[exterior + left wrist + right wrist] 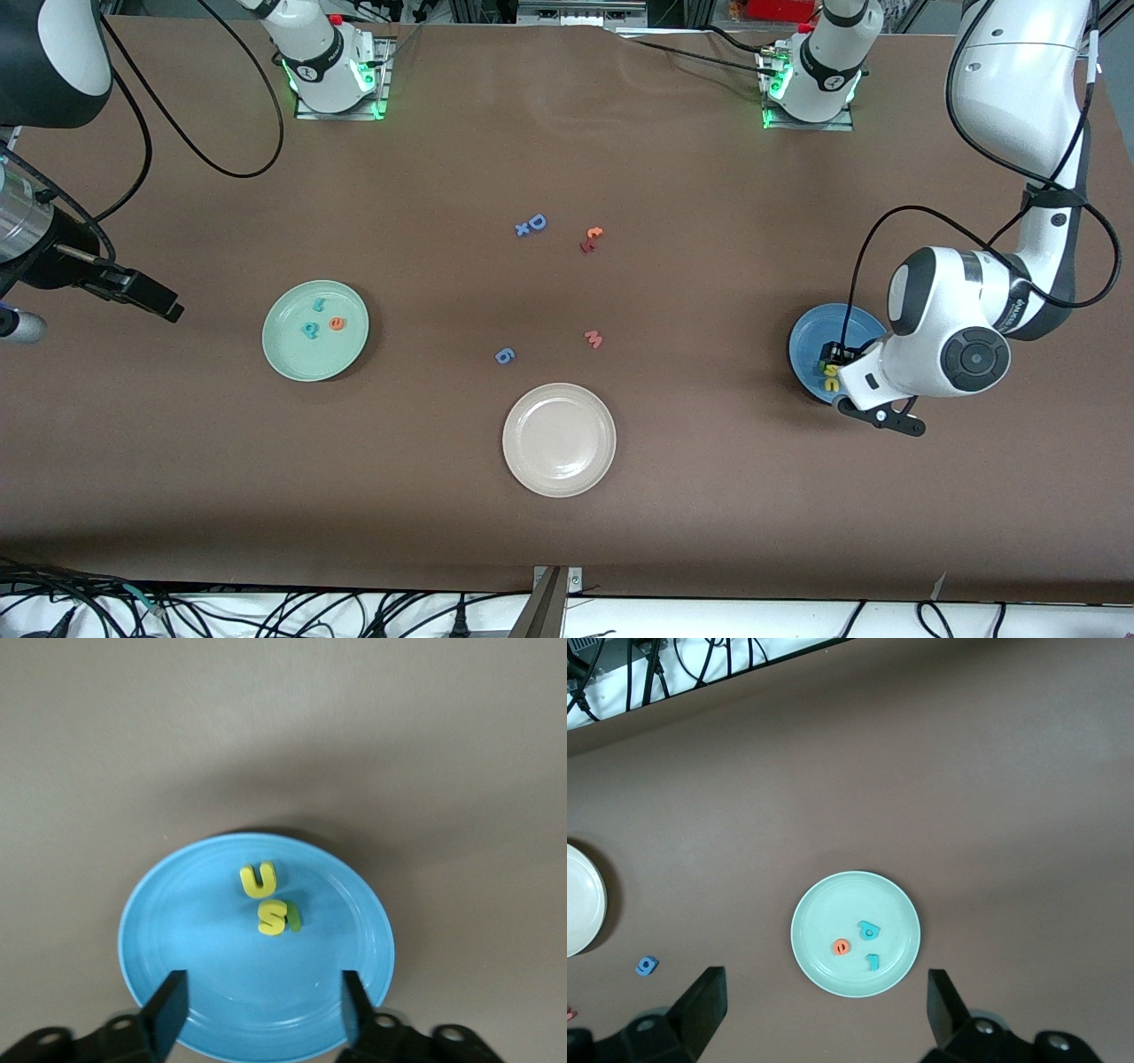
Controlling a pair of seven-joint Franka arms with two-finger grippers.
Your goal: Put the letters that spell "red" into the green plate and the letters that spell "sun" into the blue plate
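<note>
— Where do the letters stand?

— The teal "r" (pixel 873 962), the orange "e" (pixel 841 946) and the teal "d" (pixel 868 928), all tiny foam-like toy pieces, lie in the round pale mint-green plate (pixel 288 359) toward the right arm's end of the bench. The yellow "u" (pixel 259 879), the yellow "s" (pixel 271 919) and the green "n" (pixel 293 916) lie in the round mid-blue plate (pixel 159 904) at the left arm's end – the "n" touches the "s" and is half hidden by it.

— And the grippers?

— The left gripper (pixel 263 1001) hangs over the blue plate, fingers apart, nothing between them. The right gripper (pixel 827 1001) waits high over the bench by the green plate, fingers wide apart and empty.

— How would such a letter handle?

— Light and a little soft, I judge – no risk of breaking, but small enough to skid or tip. Pinch it across its flat faces or a straight stem, squarely from above.
</note>
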